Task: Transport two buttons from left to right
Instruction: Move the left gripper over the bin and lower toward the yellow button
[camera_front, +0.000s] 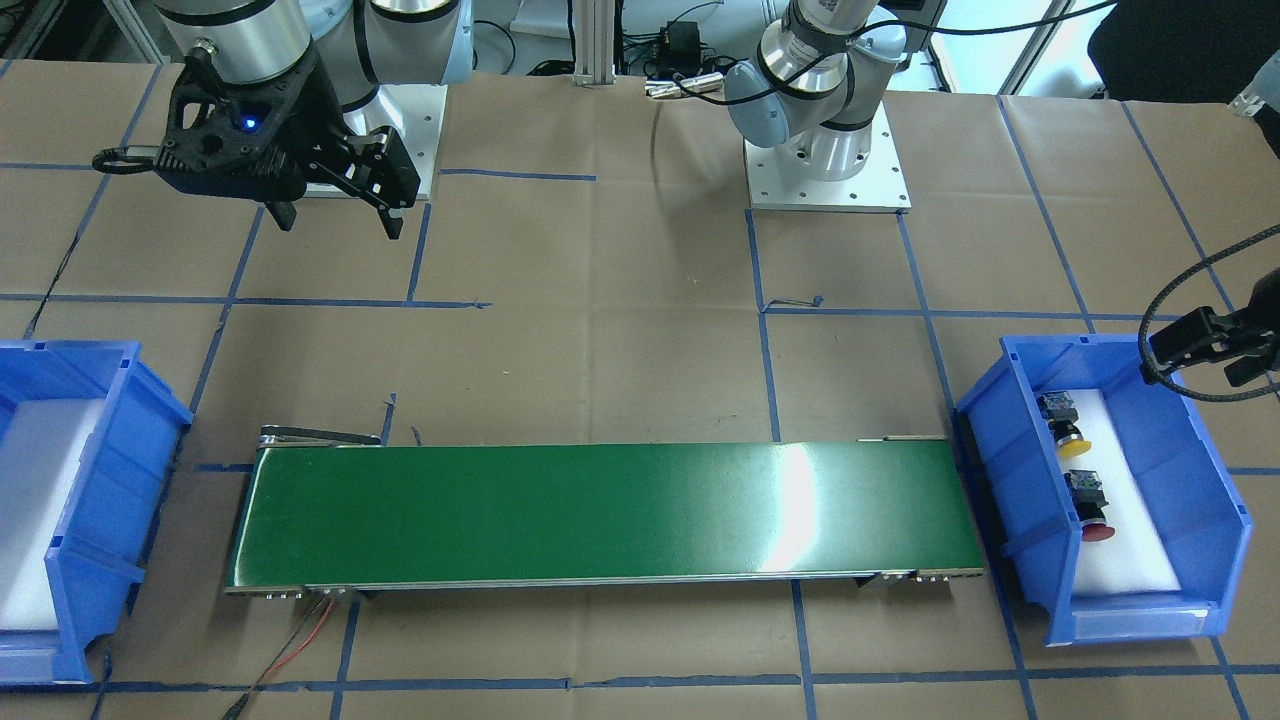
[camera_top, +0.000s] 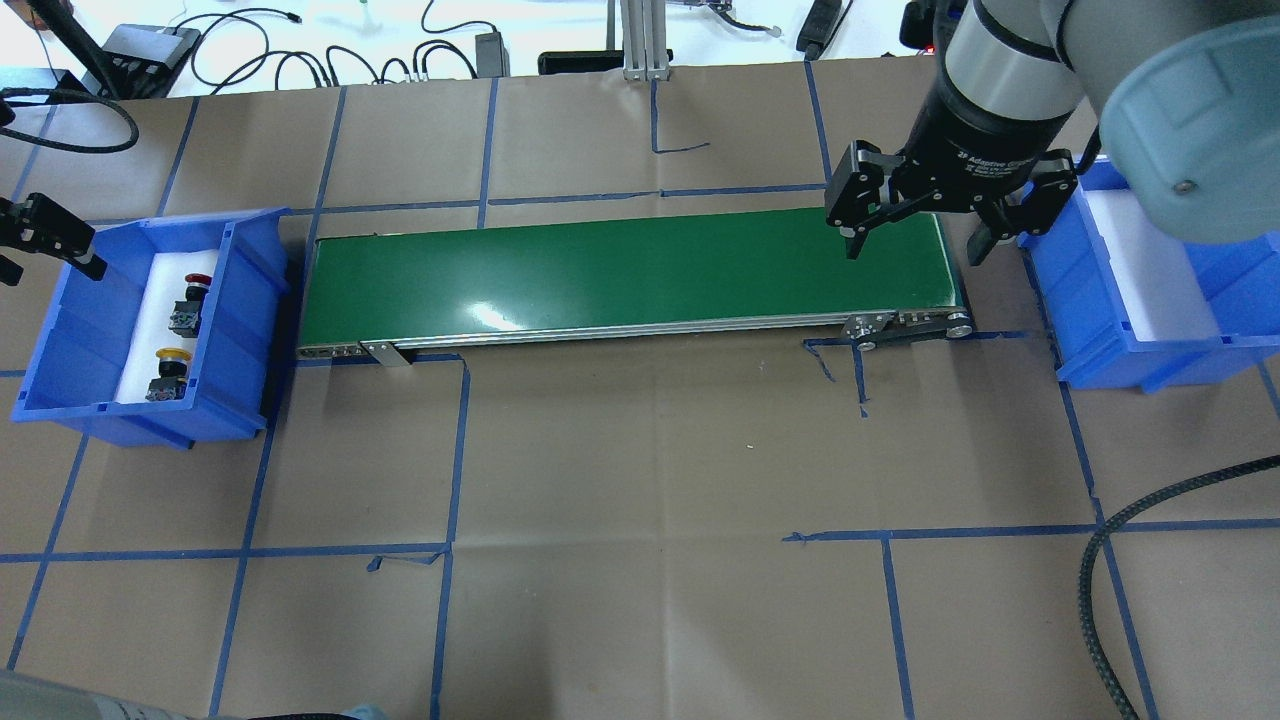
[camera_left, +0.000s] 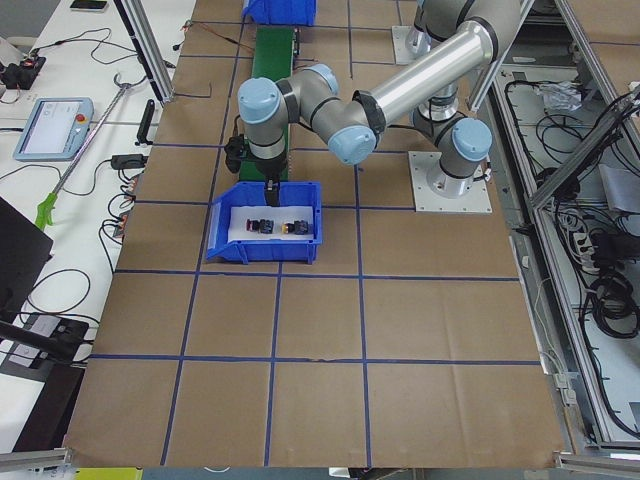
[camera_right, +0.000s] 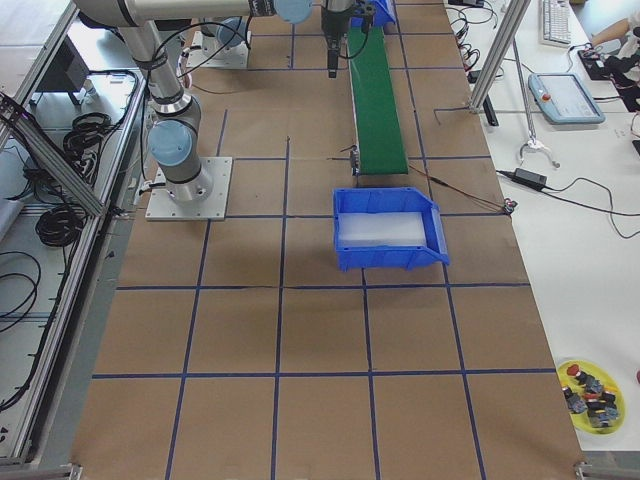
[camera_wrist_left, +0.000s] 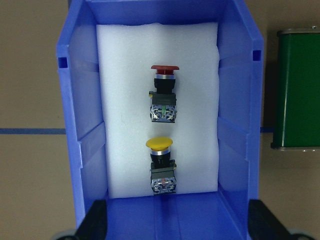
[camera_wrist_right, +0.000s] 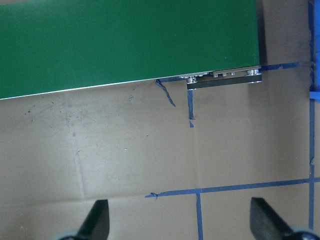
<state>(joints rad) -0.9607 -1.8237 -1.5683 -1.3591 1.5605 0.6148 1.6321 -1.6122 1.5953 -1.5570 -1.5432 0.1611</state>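
red button, yellow button mid left bin, clear of walls | left gripper fingers spread above | right gripper spread over table beside belt right end

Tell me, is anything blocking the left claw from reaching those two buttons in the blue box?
Nothing visible does. The left gripper hangs open above the blue bin, and the red button and yellow button lie uncovered on the white foam, apart from each other. Only the bin's walls flank them.
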